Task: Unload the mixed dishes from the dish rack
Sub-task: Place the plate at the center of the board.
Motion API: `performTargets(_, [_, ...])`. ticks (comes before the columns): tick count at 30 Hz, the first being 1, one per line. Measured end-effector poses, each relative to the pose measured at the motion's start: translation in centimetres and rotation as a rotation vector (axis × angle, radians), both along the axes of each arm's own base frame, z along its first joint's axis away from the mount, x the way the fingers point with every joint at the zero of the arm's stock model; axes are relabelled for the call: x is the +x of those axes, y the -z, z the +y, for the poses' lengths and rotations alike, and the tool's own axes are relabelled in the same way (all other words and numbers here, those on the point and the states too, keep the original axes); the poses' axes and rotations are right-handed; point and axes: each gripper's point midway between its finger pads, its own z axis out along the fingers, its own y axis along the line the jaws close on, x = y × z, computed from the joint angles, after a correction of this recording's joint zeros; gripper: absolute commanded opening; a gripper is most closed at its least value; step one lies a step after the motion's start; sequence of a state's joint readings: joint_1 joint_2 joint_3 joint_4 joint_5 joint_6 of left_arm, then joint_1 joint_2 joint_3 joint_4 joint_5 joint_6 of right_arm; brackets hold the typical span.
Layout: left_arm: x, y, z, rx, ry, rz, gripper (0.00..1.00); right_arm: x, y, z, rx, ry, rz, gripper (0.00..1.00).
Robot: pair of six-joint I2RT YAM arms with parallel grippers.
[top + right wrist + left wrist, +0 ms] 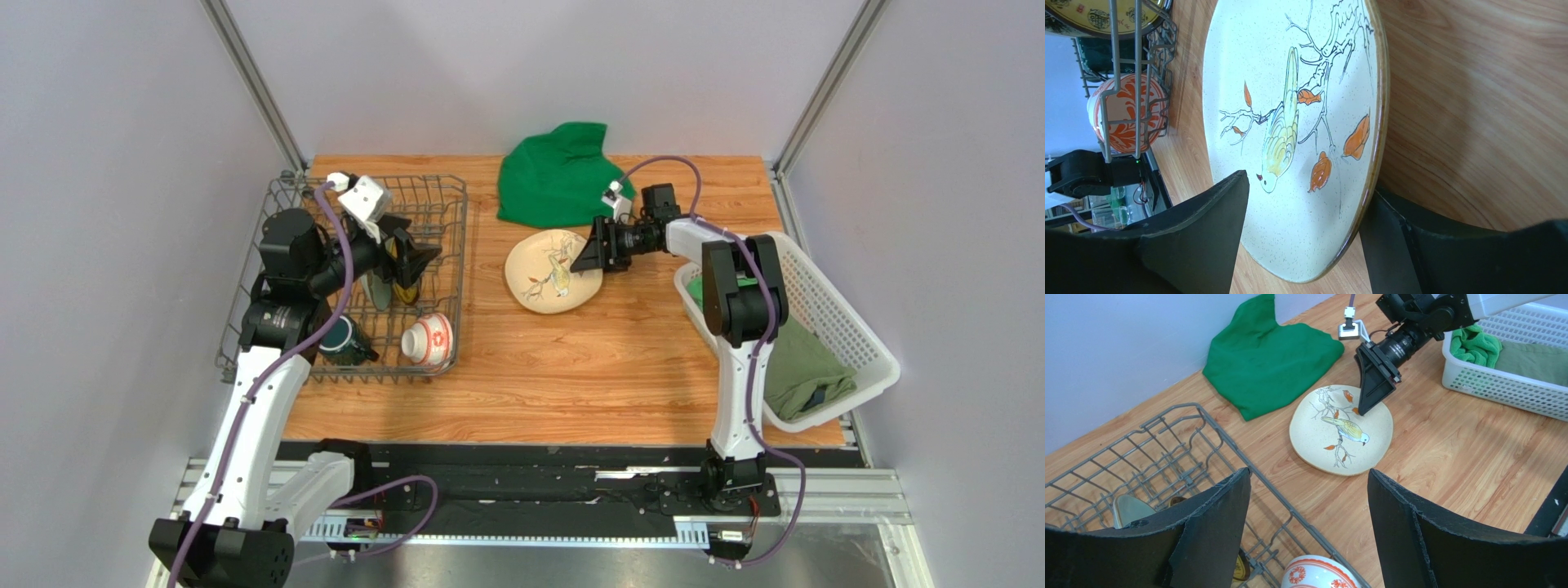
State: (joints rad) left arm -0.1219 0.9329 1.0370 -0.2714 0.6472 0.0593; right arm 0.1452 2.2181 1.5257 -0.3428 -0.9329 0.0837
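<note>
While the right gripper (586, 257) stands parted astride the rim of the floral plate (552, 272), which lies on the desk (589, 368) just right of the rack (463, 276), a low retreat could snag that rim and drag the plate. The left gripper (1309, 478), wide open and empty, hovers over the rack; a careless drop could knock the bowl (428, 337).

Dish rack (432, 191) at frame left, holding mug (344, 341) and bowl (428, 337) (lower end); plate (552, 272) on table (589, 368) at centre; cloth (562, 172) above it; basket (840, 306) at right.
</note>
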Motion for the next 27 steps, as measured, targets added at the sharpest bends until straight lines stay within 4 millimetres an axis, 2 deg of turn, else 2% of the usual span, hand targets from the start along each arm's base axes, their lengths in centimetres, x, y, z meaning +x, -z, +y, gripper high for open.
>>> performTargets(10, [0.8, 0.0, 1.3, 0.042, -0.077, -0.034, 0.78, 0.2, -0.1, -1.9, -0.145, 0.064, -0.013, 0.70])
performTargets(19, [3.4, 1.3, 5.8, 0.161, -0.338, -0.036, 0.79, 0.8, -0.6, -4.0, -0.272, 0.135, -0.045, 0.72])
performTargets(22, [4.6, 2.5, 7.5, 0.213, -0.427, -0.010, 0.79, 1.0, -1.7, -4.7, -0.310, 0.163, -0.075, 0.74])
performTargets(27, [6.3, 5.0, 10.0, 0.293, -0.562, 0.055, 0.79, 1.7, -4.7, -5.5, -0.348, 0.209, -0.156, 0.76])
